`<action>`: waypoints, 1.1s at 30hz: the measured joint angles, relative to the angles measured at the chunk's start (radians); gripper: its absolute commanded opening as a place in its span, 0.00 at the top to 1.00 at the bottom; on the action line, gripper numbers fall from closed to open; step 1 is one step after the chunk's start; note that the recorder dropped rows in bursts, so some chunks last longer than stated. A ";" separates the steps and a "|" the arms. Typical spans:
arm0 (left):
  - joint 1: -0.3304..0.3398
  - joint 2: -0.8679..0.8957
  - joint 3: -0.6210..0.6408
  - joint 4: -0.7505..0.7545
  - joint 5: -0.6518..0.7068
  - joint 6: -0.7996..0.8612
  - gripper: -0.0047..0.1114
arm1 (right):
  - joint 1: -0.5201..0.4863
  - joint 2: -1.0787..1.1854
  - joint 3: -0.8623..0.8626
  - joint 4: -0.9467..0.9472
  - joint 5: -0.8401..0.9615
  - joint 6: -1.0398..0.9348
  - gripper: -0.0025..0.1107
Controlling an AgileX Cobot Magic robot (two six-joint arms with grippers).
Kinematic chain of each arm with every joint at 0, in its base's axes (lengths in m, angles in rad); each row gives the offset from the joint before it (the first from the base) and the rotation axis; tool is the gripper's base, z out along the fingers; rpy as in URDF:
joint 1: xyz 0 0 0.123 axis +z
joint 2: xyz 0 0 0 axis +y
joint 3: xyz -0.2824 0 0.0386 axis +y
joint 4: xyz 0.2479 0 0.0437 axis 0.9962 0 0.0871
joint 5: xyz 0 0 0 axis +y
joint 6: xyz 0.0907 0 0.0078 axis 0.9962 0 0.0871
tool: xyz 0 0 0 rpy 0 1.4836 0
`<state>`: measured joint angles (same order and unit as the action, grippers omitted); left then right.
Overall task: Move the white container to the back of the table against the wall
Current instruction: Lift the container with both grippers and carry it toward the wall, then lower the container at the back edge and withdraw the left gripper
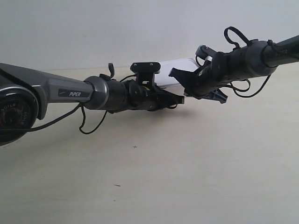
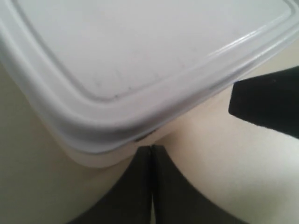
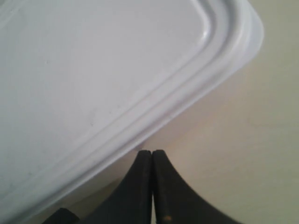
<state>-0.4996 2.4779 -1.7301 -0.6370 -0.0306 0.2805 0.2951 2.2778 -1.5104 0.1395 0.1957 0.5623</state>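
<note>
The white container [image 1: 174, 71] lies at the back of the table [image 1: 187, 163], close to the wall [image 1: 93, 28], and both arms partly hide it. In the left wrist view its rimmed lid [image 2: 140, 51] fills the upper part of the frame; my left gripper [image 2: 151, 150] is shut and empty, tips at the box's side under a lid corner. My right gripper [image 3: 152, 154] is also shut and empty, tips against the box's side [image 3: 187, 126] below the lid [image 3: 93, 70]. The exterior view shows the gripper [image 1: 180, 99] of the arm at its left and the gripper [image 1: 174, 73] of the arm at its right, both at the container's front.
The other arm's black gripper tip [image 2: 268, 102] juts into the left wrist view beside the container. Black cables [image 1: 93, 123] hang under the arm at the exterior view's left. The pale table carries a few tiny dark specks [image 1: 135, 147].
</note>
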 measured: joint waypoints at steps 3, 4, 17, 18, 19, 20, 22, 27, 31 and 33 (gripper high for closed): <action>0.000 0.018 -0.022 0.000 -0.004 0.000 0.96 | 0.000 0.008 -0.002 0.000 -0.009 0.000 0.98; 0.000 0.025 -0.032 0.000 -0.004 0.000 0.96 | 0.000 0.010 -0.002 0.000 -0.013 -0.002 0.98; 0.021 -0.016 -0.060 0.126 0.227 -0.010 0.96 | 0.000 0.044 -0.060 -0.002 0.021 -0.034 0.98; 0.025 -0.028 -0.060 0.154 0.256 -0.033 0.96 | 0.000 0.044 -0.060 -0.002 0.021 -0.034 0.98; 0.027 -0.047 -0.060 0.193 0.294 -0.069 0.96 | 0.000 0.044 -0.060 -0.002 0.023 -0.034 0.98; 0.029 -0.067 -0.055 0.239 0.327 -0.118 0.96 | 0.000 0.044 -0.060 -0.002 0.023 -0.034 0.98; 0.031 -0.108 -0.032 0.342 0.376 -0.220 0.96 | 0.000 0.044 -0.060 -0.002 0.023 -0.034 0.98; 0.034 -0.247 0.100 0.589 0.445 -0.470 0.96 | 0.000 0.044 -0.060 0.000 0.019 -0.037 0.98; 0.035 -0.376 0.242 0.675 0.448 -0.561 0.96 | 0.000 0.044 -0.060 0.036 0.002 -0.065 0.98; 0.035 -0.451 0.317 0.690 0.446 -0.577 0.96 | 0.000 0.044 -0.060 0.115 -0.005 -0.142 0.98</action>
<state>-0.4647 2.0272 -1.4134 0.0528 0.4153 -0.2967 0.2951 2.3213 -1.5706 0.2544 0.1905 0.4201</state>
